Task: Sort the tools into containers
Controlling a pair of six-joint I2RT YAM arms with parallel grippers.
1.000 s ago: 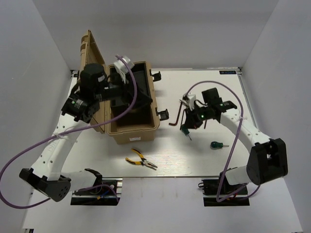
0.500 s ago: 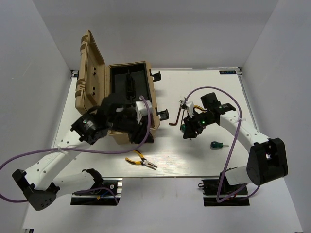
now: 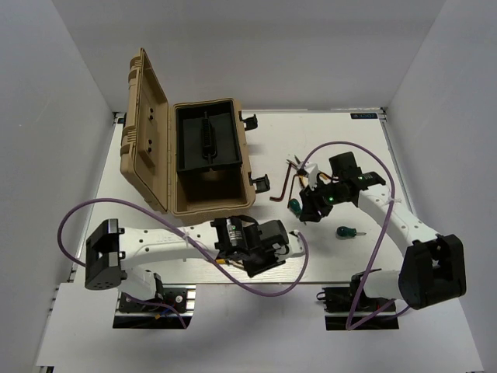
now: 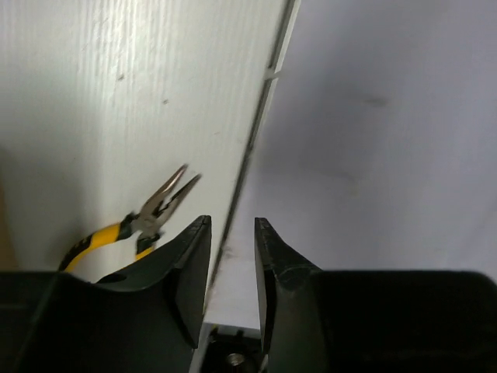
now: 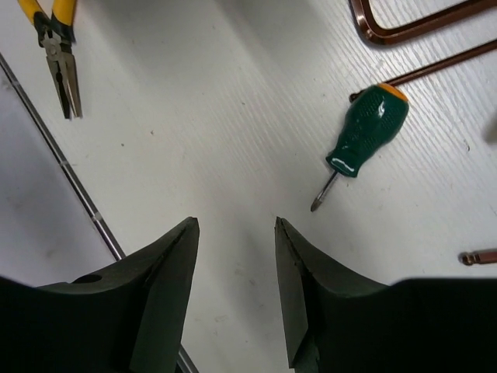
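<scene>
My left gripper (image 3: 268,247) hangs low over the table's front edge, jaws a little apart and empty (image 4: 233,233). Yellow-handled pliers (image 4: 132,227) lie just left of its fingers; the left arm hides them in the top view. My right gripper (image 3: 309,214) is open and empty (image 5: 235,233) over bare table. A green-handled screwdriver (image 5: 365,128) lies ahead of it to the right, also seen from above (image 3: 295,207). The same pliers (image 5: 56,47) show far left. A stubby green screwdriver (image 3: 346,231) lies further right. Brown L-shaped hex keys (image 3: 278,186) (image 5: 411,27) lie beyond.
An open tan toolbox (image 3: 241,167) with a black inner tray (image 3: 203,136) stands at the back left, lid (image 3: 144,128) raised. The table's front edge rail (image 4: 256,132) runs under the left gripper. Purple cables loop from both arms.
My left arm has swung from the toolbox down to the table's front edge, over the pliers. The right gripper has shifted slightly right, with the green screwdriver lying free beside it.
</scene>
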